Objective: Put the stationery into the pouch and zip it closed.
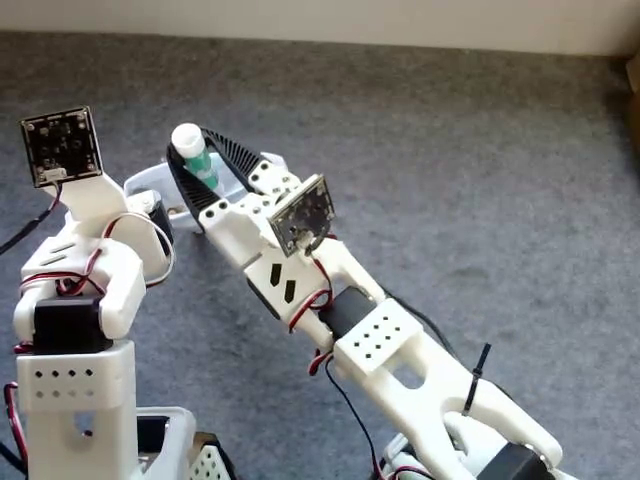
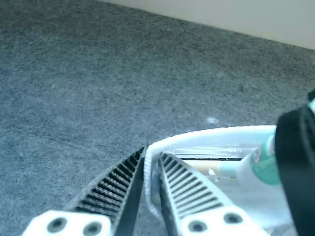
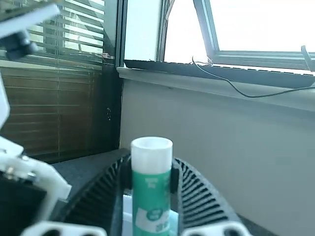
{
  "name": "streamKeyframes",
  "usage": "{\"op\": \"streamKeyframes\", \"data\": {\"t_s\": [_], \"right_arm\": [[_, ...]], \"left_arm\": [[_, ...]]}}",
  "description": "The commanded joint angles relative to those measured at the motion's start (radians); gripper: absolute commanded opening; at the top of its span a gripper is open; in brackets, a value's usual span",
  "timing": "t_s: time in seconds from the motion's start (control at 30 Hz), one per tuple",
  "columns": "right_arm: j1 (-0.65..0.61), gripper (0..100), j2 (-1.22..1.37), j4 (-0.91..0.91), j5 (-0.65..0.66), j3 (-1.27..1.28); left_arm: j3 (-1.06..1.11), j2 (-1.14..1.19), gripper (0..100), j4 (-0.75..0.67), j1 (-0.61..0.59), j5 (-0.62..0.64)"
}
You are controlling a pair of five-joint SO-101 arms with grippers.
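White pouch rim is clenched by left fingers, pen inside; right fingers grasp glue stick.

No text could be read. The green label on the glue stick carried white print and a small emblem, both too blurred to make out.

Grey carpet-like fabric covers the bench, which meets a pale wall. Above the sill, a window glows with daylight. Brown slatted blinds hang beside it, and a cable droops below the sill.
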Motion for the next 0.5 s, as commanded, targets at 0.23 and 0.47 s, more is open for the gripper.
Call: {"op": "streamKeyframes", "data": {"t_s": [0.23,0.47], "right_arm": [[0.067,8.4,-0.018,0.11,-0.009,-0.061],[0.067,10.2,-0.124,0.262,-0.009,-0.081]], "left_arm": [[0.021,0.005,1,-0.009,0.01,0.011],[0.021,0.005,1,-0.011,0.01,0.011]]}}
